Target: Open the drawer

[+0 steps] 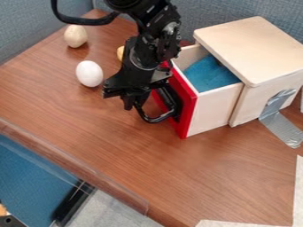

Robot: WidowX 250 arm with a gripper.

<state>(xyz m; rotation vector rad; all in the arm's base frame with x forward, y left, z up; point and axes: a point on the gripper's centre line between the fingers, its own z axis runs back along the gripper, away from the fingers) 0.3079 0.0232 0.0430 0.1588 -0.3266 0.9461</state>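
- The drawer point(216, 108) stands partly open, sticking out of a pale wooden box point(254, 48) toward the left of the view. Its pale side wall and part of its inside show between the red front panel point(188, 116) and the box.
- A black curved handle point(155, 119) is on the outer face of the red front panel.
- The black arm point(157, 35) comes in from the top edge and hangs down in front of the drawer. The gripper point(134, 101) points down at the handle, close against it; whether it is clenched on the handle or released, I cannot tell.
- A blue cloth point(210, 75) lies inside the drawer.
- Silver tape point(277, 111) runs from the side of the box down onto the brown wooden surface point(118, 150).
- A white egg point(89, 73) lies on the surface to the left of the gripper, apart from it. A beige egg-shaped thing point(75, 36) is farther back, near the left wall.
- Something yellow point(120, 53) is partly hidden behind the arm.
- A black cable point(83, 20) loops out from the arm at the upper left.
- Blue-gray partitions point(29, 26) stand behind the surface.
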